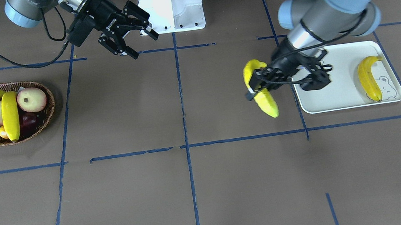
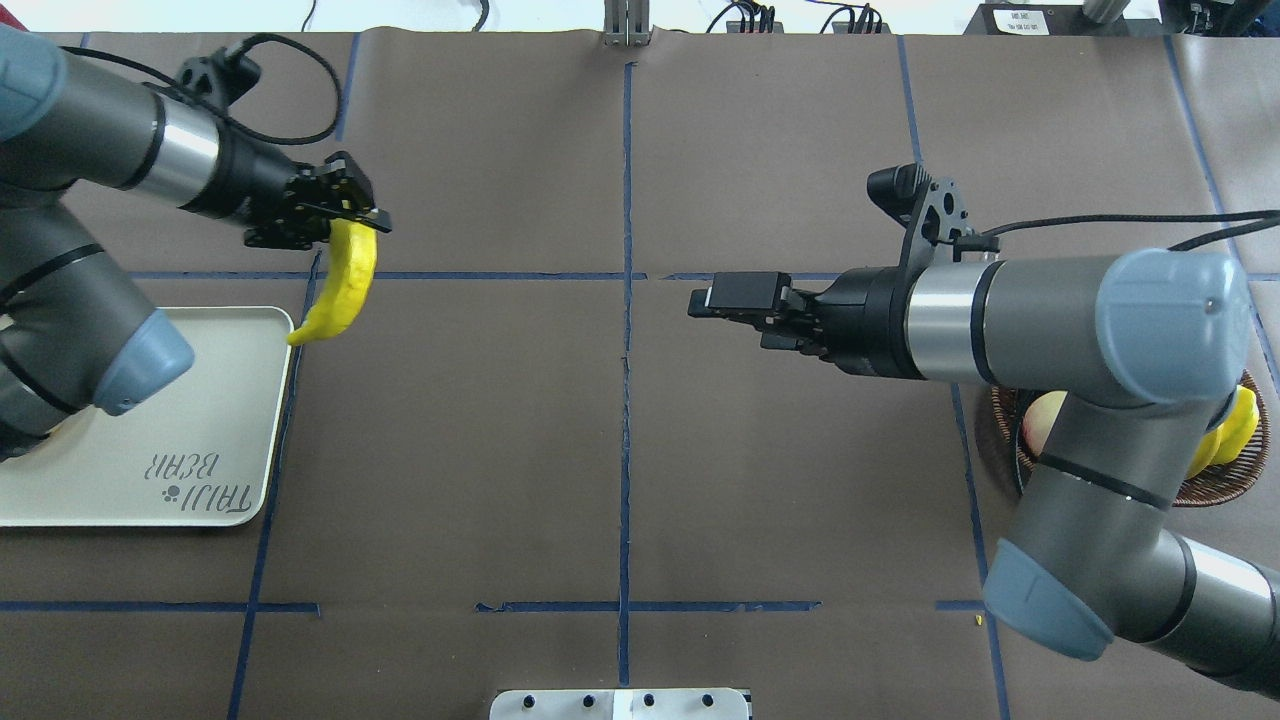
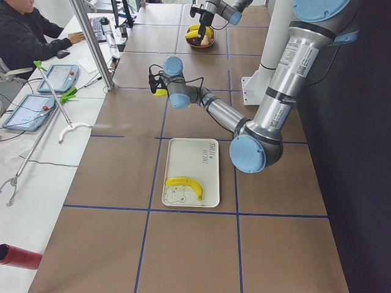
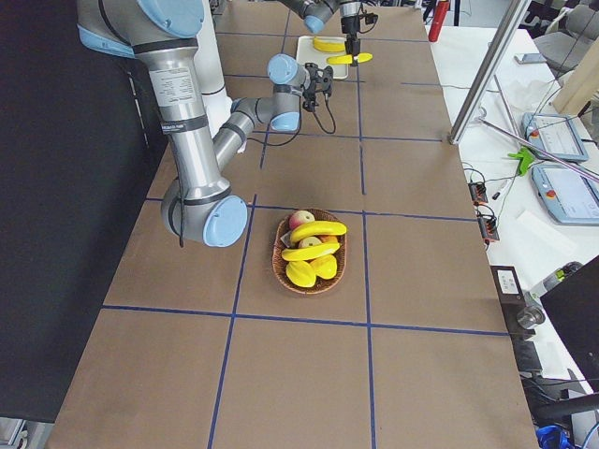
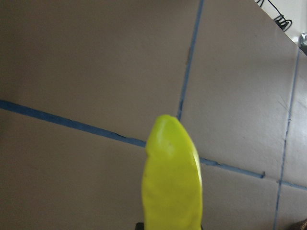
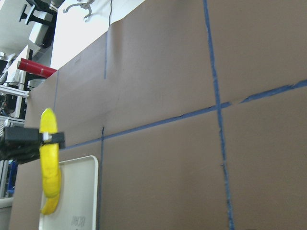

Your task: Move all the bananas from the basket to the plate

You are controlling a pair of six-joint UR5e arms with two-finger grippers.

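On the robot's left half of the bench [image 1: 249, 189] you have the left claw [image 1: 257, 84] closed across the held banana [image 1: 267, 103], with its fingers pinching the fruit about a third of the way from the upper end. The short end sticks up above the claw and the longer end hangs below it, clear of the bench. That banana sits just beside the plate [image 1: 339, 86], off the edge that faces the basket [image 1: 50, 106]. The overhead view puts its lower tip at the plate's rim, but you cannot tell whether it overhangs. In the left wrist view its greenish-yellow end fills the lower middle. A second banana [image 1: 368, 80] lies flat on the plate at the far end from the claw, next to the drawn bear face. The right claw [image 1: 144, 45] is spread wide with nothing between its fingers, raised over the bench between the basket and the robot's base, well apart from both. Two long bananas [image 1: 10, 115] lie in the basket, draped over a pink apple [image 1: 31, 99] and other fruit.
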